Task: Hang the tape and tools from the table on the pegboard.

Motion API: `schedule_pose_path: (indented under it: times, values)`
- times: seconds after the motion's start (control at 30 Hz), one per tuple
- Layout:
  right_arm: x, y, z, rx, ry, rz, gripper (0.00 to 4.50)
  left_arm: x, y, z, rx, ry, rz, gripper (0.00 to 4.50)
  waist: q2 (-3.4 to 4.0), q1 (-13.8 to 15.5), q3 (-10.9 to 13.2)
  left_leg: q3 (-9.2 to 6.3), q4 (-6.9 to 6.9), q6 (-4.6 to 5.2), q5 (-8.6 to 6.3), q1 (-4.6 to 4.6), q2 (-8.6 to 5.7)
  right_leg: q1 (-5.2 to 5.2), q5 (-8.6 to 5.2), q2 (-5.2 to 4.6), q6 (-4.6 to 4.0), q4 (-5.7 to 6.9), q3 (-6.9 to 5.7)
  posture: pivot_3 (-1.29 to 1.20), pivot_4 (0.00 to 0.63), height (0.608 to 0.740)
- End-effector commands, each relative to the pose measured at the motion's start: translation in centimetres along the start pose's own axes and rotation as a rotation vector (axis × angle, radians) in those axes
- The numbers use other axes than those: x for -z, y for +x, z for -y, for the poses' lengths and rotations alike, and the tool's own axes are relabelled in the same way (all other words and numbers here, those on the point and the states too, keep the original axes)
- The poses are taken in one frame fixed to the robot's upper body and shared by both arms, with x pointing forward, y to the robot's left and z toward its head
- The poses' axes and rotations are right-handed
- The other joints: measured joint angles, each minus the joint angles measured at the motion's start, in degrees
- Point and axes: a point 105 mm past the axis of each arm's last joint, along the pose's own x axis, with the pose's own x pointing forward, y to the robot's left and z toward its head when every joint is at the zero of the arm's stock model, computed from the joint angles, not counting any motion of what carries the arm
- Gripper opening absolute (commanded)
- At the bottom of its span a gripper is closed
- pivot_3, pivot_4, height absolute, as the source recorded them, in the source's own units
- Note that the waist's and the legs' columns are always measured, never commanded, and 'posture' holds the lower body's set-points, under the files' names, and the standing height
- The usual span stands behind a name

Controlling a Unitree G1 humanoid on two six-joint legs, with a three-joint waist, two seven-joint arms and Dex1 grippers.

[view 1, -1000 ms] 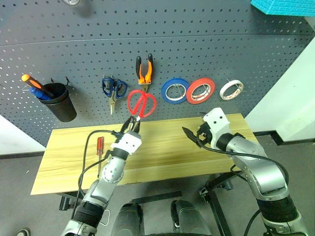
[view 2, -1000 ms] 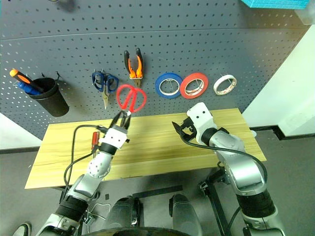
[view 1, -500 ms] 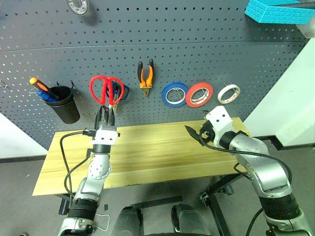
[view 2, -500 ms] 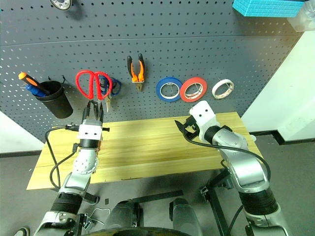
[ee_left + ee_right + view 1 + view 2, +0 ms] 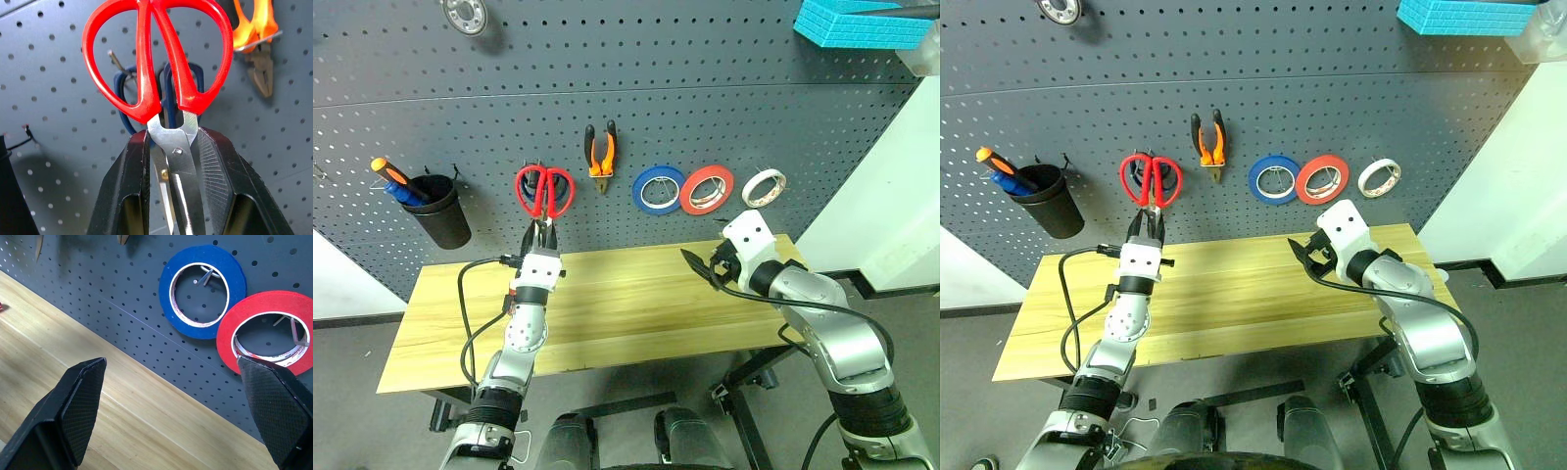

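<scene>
Left arm raised from the near left, forearm angled up and away, left gripper (image 5: pixel 539 231) pointing up toward the far side. Its jaws are clamped on the blades of the red-handled scissors (image 5: pixel 159 58), handles up. Right arm bent at the elbow, reaching in from the right; right gripper (image 5: pixel 698 266) points left, jaws spread wide, holding nothing.

A white wall (image 5: pixel 891 186) stood to the right, with a dark baseboard (image 5: pixel 891 284) along its foot. The floor (image 5: pixel 911 343) was grey. Up high on the right sat a turquoise ribbed block (image 5: pixel 857 22). A round metal fitting (image 5: pixel 465 14) showed at the top left. White wall (image 5: pixel 342 279) showed low on the left, too.
</scene>
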Motion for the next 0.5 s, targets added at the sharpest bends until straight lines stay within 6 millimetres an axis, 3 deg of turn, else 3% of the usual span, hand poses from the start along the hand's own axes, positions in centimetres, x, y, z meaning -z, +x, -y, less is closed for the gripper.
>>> schedule_pose_path:
  times: [0.03, 0.23, 0.5]
  values:
    - [-1.2, -0.6, 0.7, 0.034, -0.030, 0.042, 4.50, -0.8, 0.8, -1.1, -0.045, 0.007, 0.043, 1.06, 0.00, 0.02, 0.00, 0.00, 0.00, 0.00, 0.00, 0.00, 0.00, 0.00, 0.00, 0.00, 0.00, 0.00, 0.01, -0.01, 0.038, 0.712]
    - [-1.6, -0.6, 0.6, 0.026, -0.029, 0.057, 4.50, -0.2, 1.0, -1.0, -0.040, 0.012, 0.022, 1.06, 0.00, 0.06, -0.04, 0.00, 0.02, 0.00, 0.00, 0.00, 0.00, 0.01, 0.01, 0.00, 0.02, 0.01, 0.01, -0.02, 0.039, 0.712]
    - [-3.8, -1.1, -0.6, -0.044, -0.002, 0.170, 4.50, 2.1, 2.7, 1.1, -0.011, 0.031, -0.059, 1.06, -0.01, 0.04, -0.06, 0.00, 0.03, 0.00, 0.00, 0.02, -0.01, 0.03, 0.09, 0.03, 0.16, 0.02, 0.01, -0.02, 0.042, 0.712]
